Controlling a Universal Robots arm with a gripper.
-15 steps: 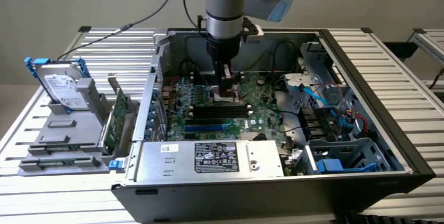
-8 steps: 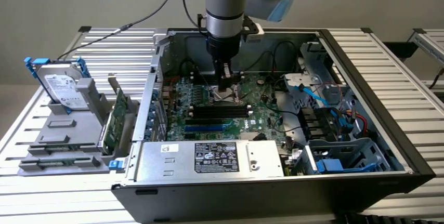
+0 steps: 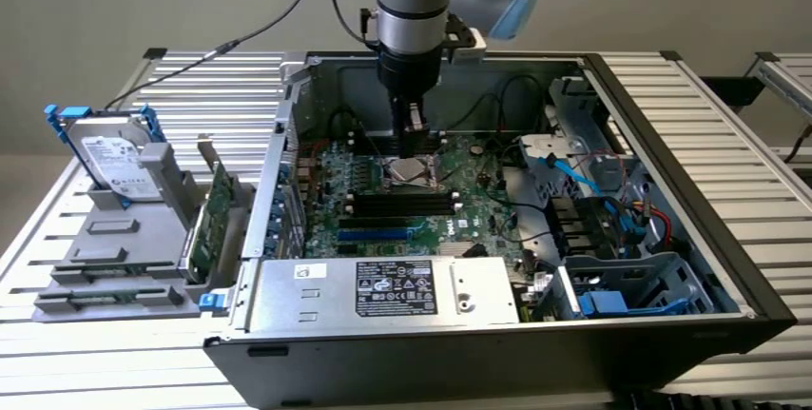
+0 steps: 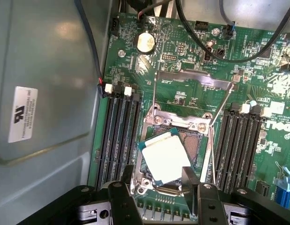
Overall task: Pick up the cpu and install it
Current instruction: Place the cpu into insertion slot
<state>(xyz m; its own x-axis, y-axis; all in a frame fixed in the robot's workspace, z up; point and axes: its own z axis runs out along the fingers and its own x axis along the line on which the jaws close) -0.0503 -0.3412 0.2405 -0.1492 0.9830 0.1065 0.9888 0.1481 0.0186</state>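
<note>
Silver-grey square cpu (image 4: 166, 159) is lying on the metal socket (image 4: 178, 123) of the green motherboard (image 4: 182, 47), metal top up, so the pick-up part looks done. I'd say it's not seated though. It sits twisted against the socket's frame, with one corner aimed at the black memory slots (image 4: 119, 136) beside the socket. Being square, it has no real long axis. The socket's hold-down frame (image 4: 194, 79) stands flipped open just beside the socket. The black pincer (image 4: 156, 183) hangs right over the socket with its jaws wide, and as far as I can tell it is clamping the chip.
</note>
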